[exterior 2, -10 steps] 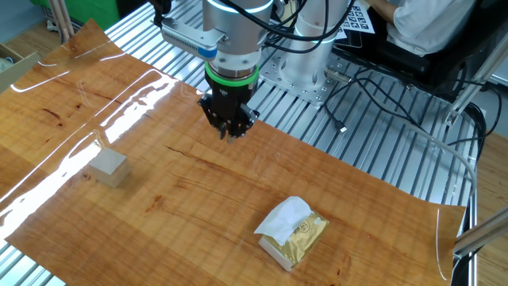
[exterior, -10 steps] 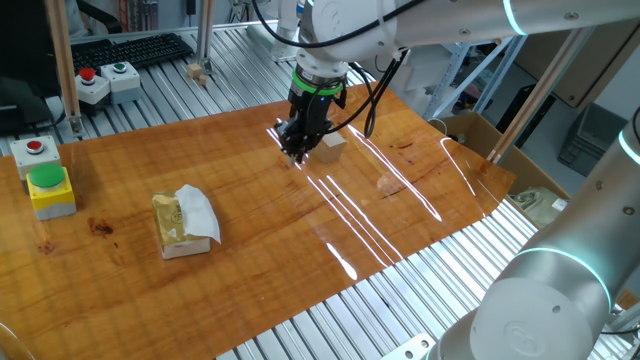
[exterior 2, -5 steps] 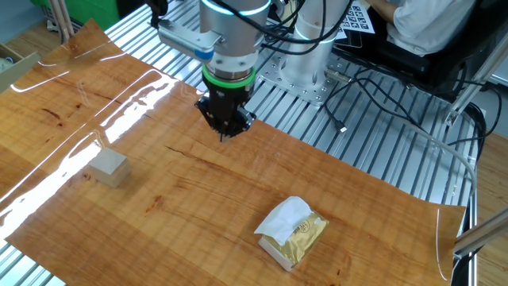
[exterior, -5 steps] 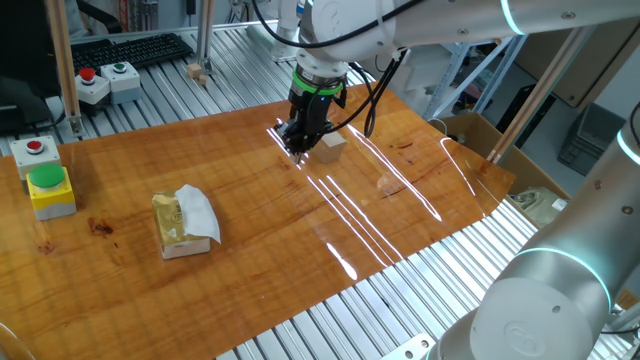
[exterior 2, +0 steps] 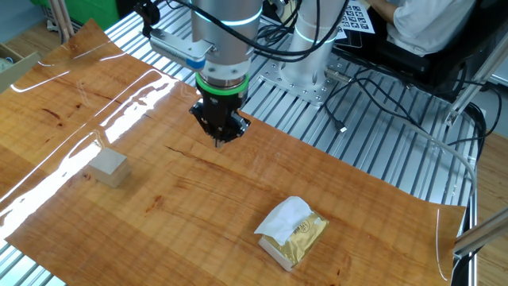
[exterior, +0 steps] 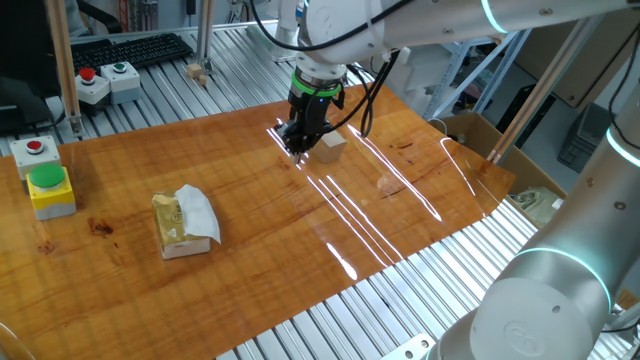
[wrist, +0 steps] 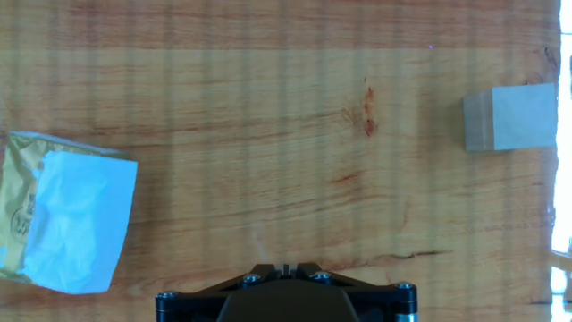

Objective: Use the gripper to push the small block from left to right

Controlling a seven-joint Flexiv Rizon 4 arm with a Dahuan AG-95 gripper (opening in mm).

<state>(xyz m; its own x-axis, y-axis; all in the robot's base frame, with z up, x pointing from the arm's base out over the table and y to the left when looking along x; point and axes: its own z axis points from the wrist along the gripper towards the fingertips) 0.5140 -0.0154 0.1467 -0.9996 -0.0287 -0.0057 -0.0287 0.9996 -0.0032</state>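
The small block (exterior: 332, 146) is a pale beige wooden cube on the wooden tabletop. It also shows in the other fixed view (exterior 2: 108, 168) and at the right edge of the hand view (wrist: 509, 117). My black gripper (exterior: 298, 147) with the green ring hangs well above the table, a little to the left of the block in one fixed view. In the other fixed view the gripper (exterior 2: 220, 141) stands well apart from the block. Its fingers are pressed together and hold nothing. In the hand view only the fingertips (wrist: 284, 267) show, at the bottom edge.
A yellowish box with white tissue (exterior: 184, 222) lies on the left of the table; it shows in the other fixed view (exterior 2: 292, 229) and hand view (wrist: 63, 213). A yellow box with a green button (exterior: 49, 189) and red-button boxes (exterior: 36, 151) sit at the left edge.
The gripper has shifted slightly sideways over the table, toward the block's side in the other fixed view. The block and the tissue box have not moved.
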